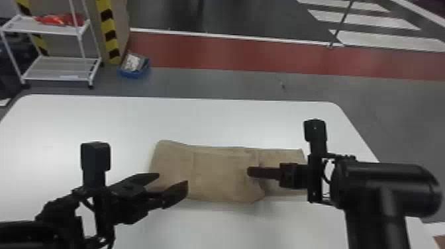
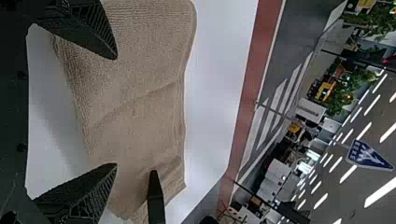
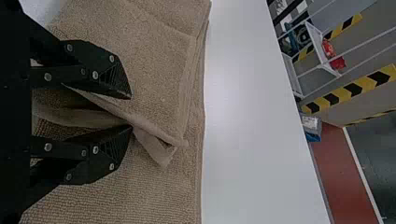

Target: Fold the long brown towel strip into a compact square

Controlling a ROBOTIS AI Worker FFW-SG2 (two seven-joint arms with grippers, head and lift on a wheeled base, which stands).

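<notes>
The brown towel strip [image 1: 218,175] lies across the table, its left portion folded over in a thicker layer and a single-looking flap at the right. My left gripper [image 1: 173,178] stands open over the towel's left near part; in the left wrist view, the left gripper [image 2: 114,112] has the towel [image 2: 140,112] beyond its parted fingers. My right gripper [image 1: 250,172] is over the folded layer's right edge. In the right wrist view, the right gripper [image 3: 130,112] is closing, with a raised, crumpled towel edge [image 3: 149,133] between and just beyond its fingertips.
The white table [image 1: 99,116] extends around the towel. Behind it on the floor are a white shelf cart [image 1: 59,63] and a blue bin [image 1: 134,68], well beyond the table's far edge.
</notes>
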